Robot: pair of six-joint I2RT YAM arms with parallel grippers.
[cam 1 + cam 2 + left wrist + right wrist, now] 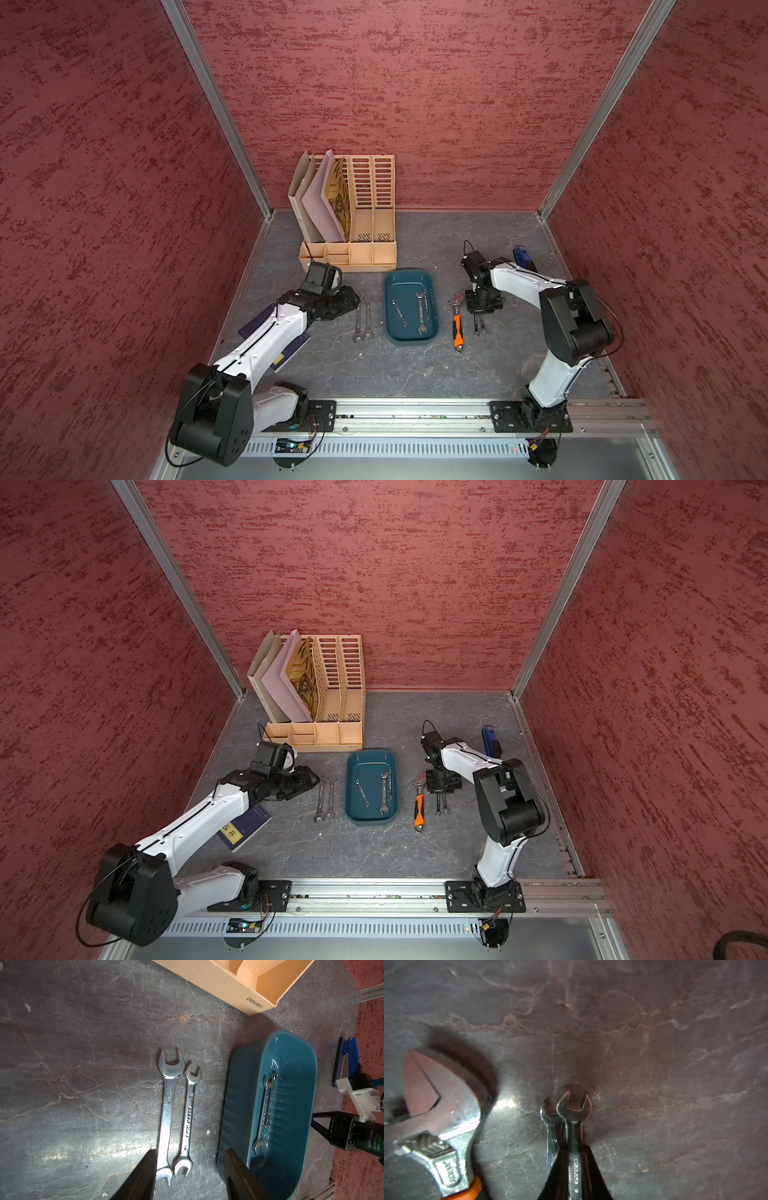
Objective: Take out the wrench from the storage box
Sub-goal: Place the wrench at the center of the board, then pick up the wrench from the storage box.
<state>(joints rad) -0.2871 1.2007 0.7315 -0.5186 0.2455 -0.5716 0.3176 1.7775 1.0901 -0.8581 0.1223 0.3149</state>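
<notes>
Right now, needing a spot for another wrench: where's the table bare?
Bare: the front strip between the storage box and the rail, and the back between the file organizer and the blue object. Crowded: wrench pair and adjustable wrench flanking the box.

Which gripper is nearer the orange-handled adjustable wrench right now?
Right. The right gripper, shut on a small wrench, hangs just beside the adjustable wrench, on the side away from the storage box. The left gripper, open, is beyond the box's far side.
</notes>
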